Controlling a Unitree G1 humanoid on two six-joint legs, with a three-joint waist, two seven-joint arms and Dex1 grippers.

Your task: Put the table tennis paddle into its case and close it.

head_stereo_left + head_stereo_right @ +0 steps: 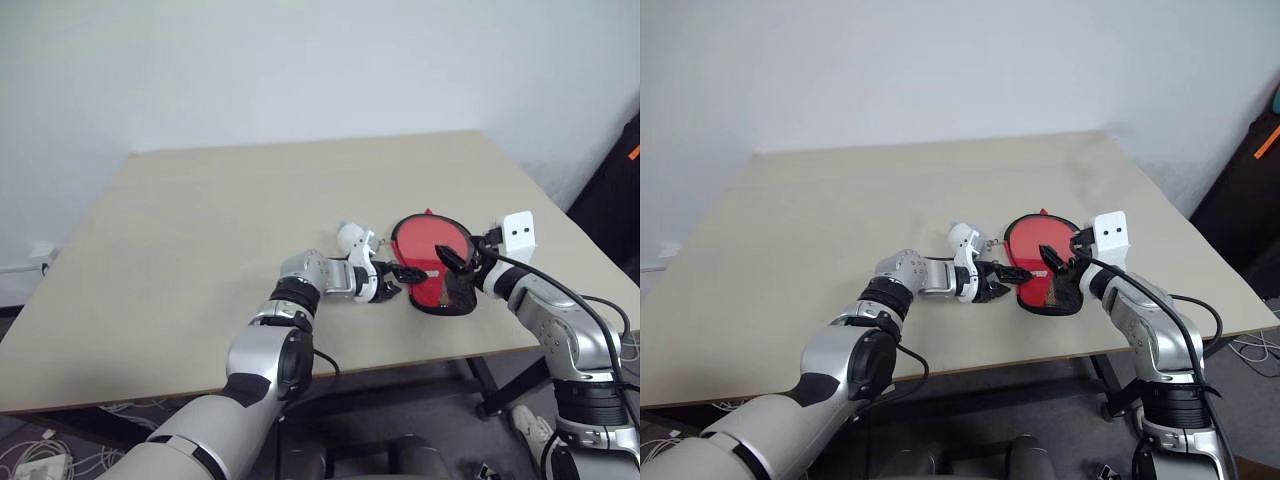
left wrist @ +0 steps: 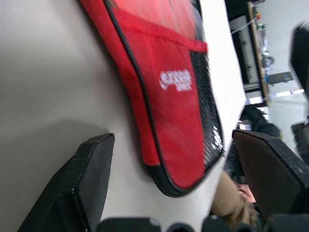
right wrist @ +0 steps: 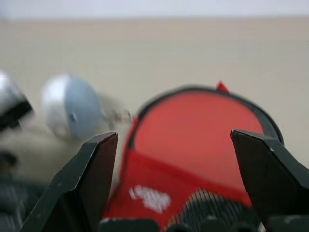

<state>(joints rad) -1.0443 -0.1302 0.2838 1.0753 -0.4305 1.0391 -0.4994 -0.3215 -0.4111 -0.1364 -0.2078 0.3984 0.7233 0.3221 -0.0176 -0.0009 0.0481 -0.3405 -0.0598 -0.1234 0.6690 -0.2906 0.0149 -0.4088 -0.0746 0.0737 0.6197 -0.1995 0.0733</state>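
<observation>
The case lies flat on the table near its front right, red with black edging, white print and a dark mesh narrow end. Inside its round black rim a plain red face shows; it looks like the table tennis paddle, though I cannot tell it apart for sure. My left gripper comes in from the left, open, its fingers spread on either side of the narrow end. My right gripper comes in from the right, also open, above the case, with the broad round part showing between its fingers. Neither visibly grips the case.
The beige table stretches wide to the left and back. Its front edge runs close below the case. A dark object stands off the table at the right. Cables lie on the floor at the lower left.
</observation>
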